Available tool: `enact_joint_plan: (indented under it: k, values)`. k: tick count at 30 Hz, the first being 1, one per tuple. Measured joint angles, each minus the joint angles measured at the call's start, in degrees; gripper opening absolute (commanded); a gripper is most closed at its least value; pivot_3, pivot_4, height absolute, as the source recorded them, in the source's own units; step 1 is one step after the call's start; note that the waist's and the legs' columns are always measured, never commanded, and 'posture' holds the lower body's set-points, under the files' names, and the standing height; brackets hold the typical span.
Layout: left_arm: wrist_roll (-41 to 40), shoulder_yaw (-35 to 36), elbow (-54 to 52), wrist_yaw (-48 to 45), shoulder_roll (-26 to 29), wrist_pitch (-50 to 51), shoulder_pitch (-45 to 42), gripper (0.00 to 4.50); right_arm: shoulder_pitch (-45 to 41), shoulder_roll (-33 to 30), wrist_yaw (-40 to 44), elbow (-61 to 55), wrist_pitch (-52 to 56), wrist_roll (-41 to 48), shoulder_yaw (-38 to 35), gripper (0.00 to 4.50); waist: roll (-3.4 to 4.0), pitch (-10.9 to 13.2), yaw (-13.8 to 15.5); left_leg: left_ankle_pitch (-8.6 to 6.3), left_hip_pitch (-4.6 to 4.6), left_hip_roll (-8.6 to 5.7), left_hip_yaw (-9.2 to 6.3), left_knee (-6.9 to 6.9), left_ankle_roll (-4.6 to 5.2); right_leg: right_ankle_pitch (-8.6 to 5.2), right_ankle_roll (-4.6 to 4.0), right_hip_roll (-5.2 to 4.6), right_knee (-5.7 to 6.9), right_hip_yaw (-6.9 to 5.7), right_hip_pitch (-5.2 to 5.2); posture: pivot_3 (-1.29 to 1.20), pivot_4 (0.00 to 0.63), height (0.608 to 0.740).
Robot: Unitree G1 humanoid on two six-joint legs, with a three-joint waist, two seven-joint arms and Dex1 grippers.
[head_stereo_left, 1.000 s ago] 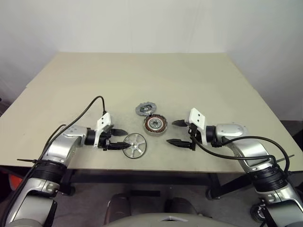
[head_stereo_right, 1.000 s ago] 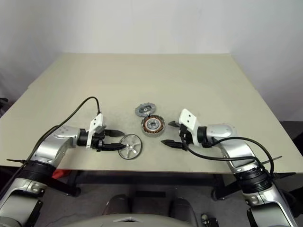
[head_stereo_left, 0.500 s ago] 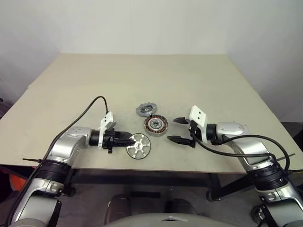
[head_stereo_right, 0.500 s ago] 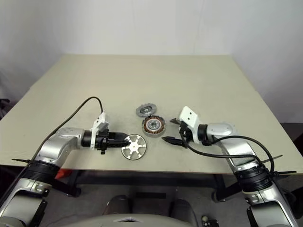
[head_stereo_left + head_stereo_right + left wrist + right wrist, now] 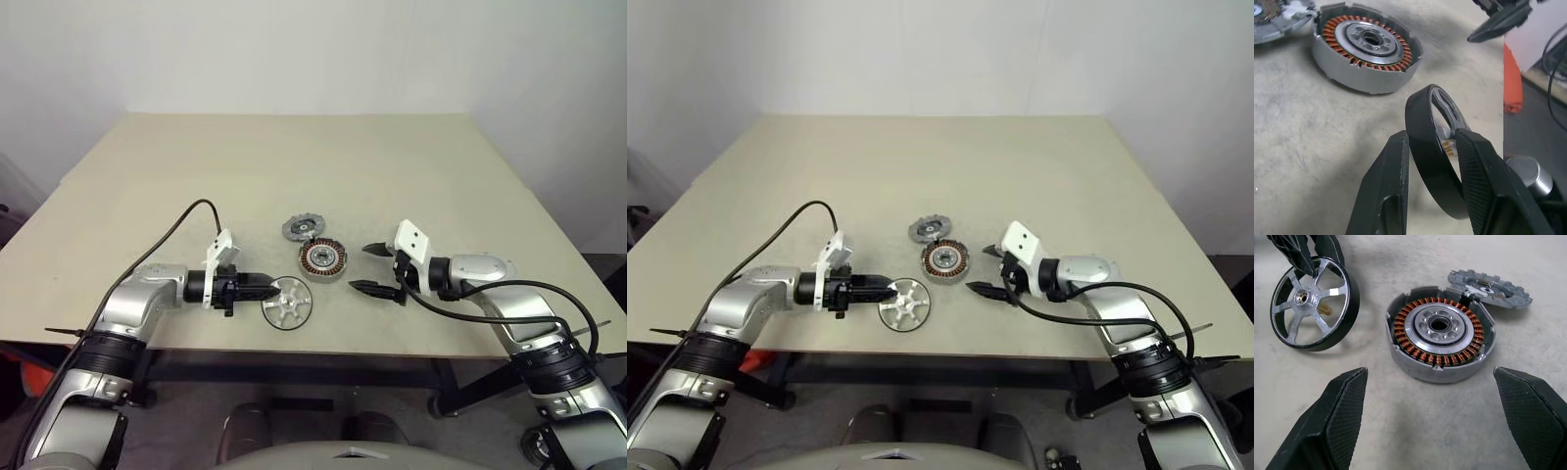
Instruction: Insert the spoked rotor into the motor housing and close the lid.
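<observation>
The spoked rotor [image 5: 287, 304], a dark-rimmed wheel with silver spokes, stands tilted up near the table's front edge. My left gripper [image 5: 266, 287] is shut on its rim, one finger [image 5: 1386, 196] outside the rim and the other inside, among the spokes. The motor housing [image 5: 322, 260], with its copper windings facing up, lies just beyond the rotor in mid-table. The notched lid [image 5: 303, 226] rests flat behind it, touching its far side. My right gripper [image 5: 360, 267] hangs open just right of the housing, facing it, with its wide-spread fingers [image 5: 1342, 401] holding nothing.
The beige table [image 5: 294, 166] stretches bare behind the parts. Its front edge runs just below the rotor and both grippers. A black cable [image 5: 181, 220] loops over my left forearm.
My left gripper has closed from open onto the rotor's rim and rolled, with the wheel still tilted up. The right gripper has stayed open beside the housing.
</observation>
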Motion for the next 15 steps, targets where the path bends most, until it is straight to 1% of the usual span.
enact_joint_plan:
  k: [4,6,9,15]
  values:
    - [-1.2,0.5,0.3,1.2,-0.7,2.5,-0.1,1.23,0.0,0.1,0.0,0.8,-0.5,-0.4,0.0,4.22,0.0,0.0,0.0,0.0,-0.01,0.0,0.0,0.0,0.01,0.0,0.0,0.0,-0.01,0.0,-0.01,0.0,0.0,0.74]
    - [-2.0,0.8,0.3,1.4,-1.0,3.3,-0.1,1.02,0.0,0.1,0.0,1.4,-0.7,-0.6,0.0,4.22,0.0,0.0,0.0,-0.01,-0.03,0.0,0.0,-0.01,0.02,-0.01,0.0,0.0,-0.02,0.0,-0.01,0.0,0.0,0.74]
    - [-3.3,1.3,0.3,1.7,-1.5,4.4,-0.4,0.87,0.0,0.2,0.0,1.9,-1.1,-0.9,0.0,4.22,0.0,0.0,0.0,-0.03,-0.03,0.0,0.0,-0.01,0.04,0.0,-0.01,0.0,-0.03,0.0,-0.02,0.0,0.0,0.74]
    - [-6.2,2.7,1.7,4.6,-3.2,10.4,-1.9,0.87,-0.1,0.5,-0.1,2.3,-1.8,-1.2,0.0,4.22,0.0,0.0,-0.1,-0.01,-0.03,0.0,0.0,0.0,0.03,-0.01,0.02,0.0,-0.02,0.0,-0.02,0.0,0.0,0.74]
